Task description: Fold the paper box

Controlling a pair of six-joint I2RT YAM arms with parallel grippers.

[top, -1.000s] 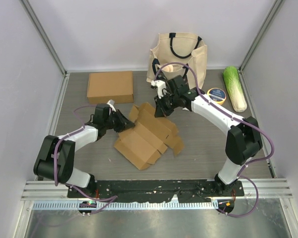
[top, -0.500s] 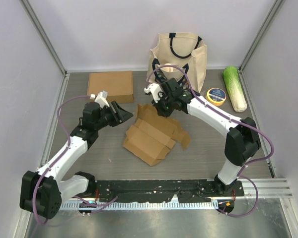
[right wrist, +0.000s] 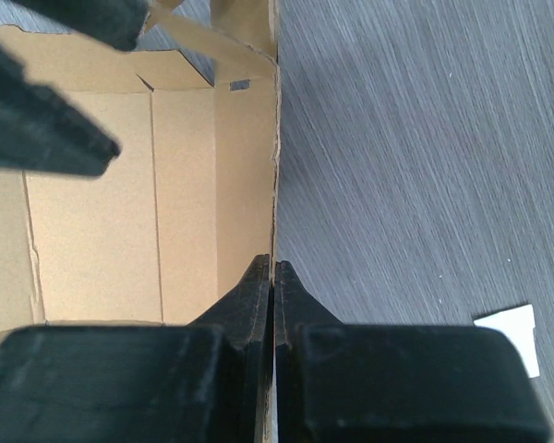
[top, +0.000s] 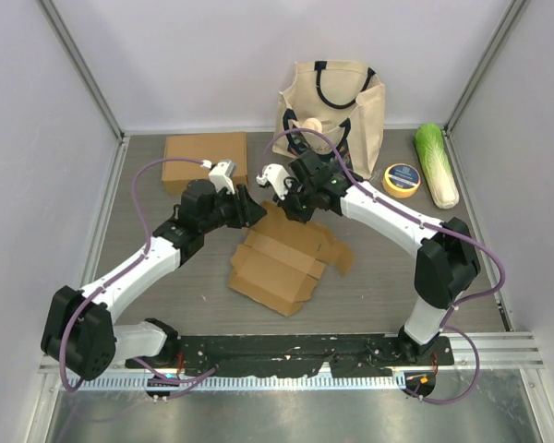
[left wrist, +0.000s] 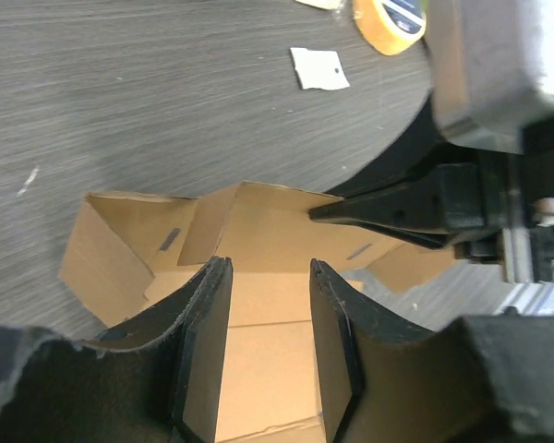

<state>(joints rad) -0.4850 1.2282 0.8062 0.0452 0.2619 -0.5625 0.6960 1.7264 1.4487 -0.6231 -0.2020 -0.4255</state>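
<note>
Two hands: right hand [right wrist: 273,269] tight on paper box [top: 282,263] edge, left hand [left wrist: 270,266] half-open, empty.

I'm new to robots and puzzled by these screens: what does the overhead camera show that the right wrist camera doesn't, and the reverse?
Overhead only: tote bag, cabbage, tape roll, a second flat box. Right wrist only: its fingers pinched shut on an edge of the paper box, plus a white scrap. Both: the unfolded paper box.
</note>
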